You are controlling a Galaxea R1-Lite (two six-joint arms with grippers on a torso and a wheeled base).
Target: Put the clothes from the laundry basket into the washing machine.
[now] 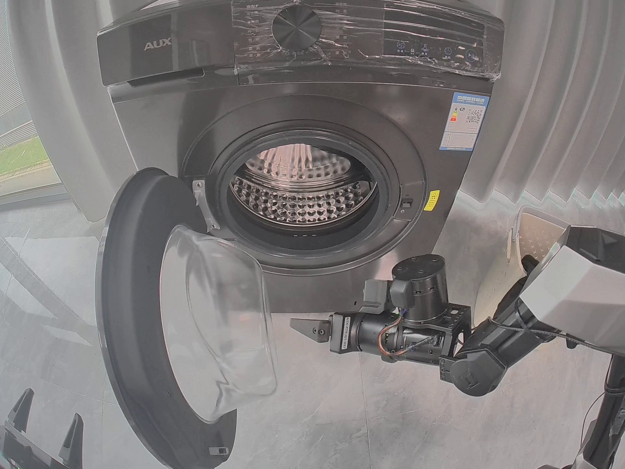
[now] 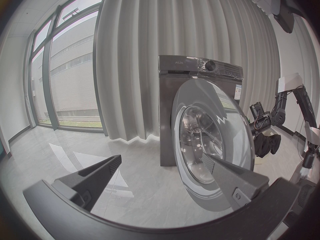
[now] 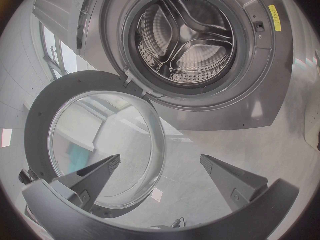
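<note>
Left hand (image 1: 47, 421): near left corner, low over the floor (image 1: 390, 412), fingers spread wide, nothing held.
Right hand (image 1: 309, 329): right of centre, before the machine's lower panel, pointing left toward the door (image 1: 163, 320), fingers wide apart, nothing held.
Door: swung open to the left.
Washing machine (image 1: 299, 112): behind, drum (image 1: 303, 190) exposed.
Laundry basket (image 1: 537, 232): white, far right, beside the machine.
Clothes (image 2: 266, 144): dark heap at the right of the machine, apart from both hands.

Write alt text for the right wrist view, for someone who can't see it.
A washing machine stands with its round door swung wide open, showing a shiny metal drum with no clothes visible inside. The right gripper hangs open in the foreground over the pale floor, pointed toward the door and drum.
</note>
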